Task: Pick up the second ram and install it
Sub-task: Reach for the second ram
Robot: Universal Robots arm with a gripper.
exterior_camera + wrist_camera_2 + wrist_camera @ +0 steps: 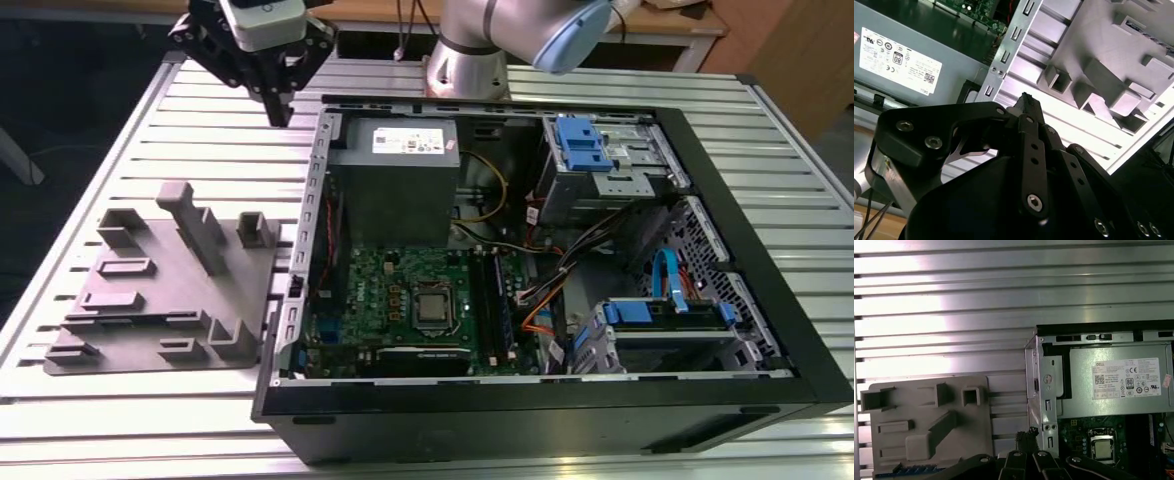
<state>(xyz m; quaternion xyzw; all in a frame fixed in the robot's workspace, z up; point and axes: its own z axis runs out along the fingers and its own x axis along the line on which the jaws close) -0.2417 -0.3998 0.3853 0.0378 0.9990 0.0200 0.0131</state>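
Fingers (276,98) pinched together, empty, near case (534,430), ram (914,469) well apart in grey tray (909,412)

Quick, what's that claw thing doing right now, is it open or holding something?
Gripper: closed, holding nothing that can be seen.

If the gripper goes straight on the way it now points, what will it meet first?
Probably the slatted table, in the strip between the grey tray and the computer case. The gripper points down close beside the case wall, so depth is uncertain.
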